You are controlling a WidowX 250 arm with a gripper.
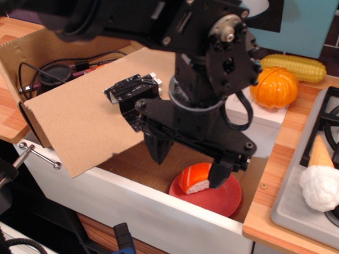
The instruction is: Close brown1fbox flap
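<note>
My pincer (189,165) hangs open, jaws apart, above the sushi (193,179) on the red plate (226,199). Flap (96,116) slants over the box (12,61) at left, half raised, over the open drawer.

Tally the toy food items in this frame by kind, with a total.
Sushi: 1
Pumpkin: 1
Corn: 1
Ice cream cone: 1
Total: 4
</note>
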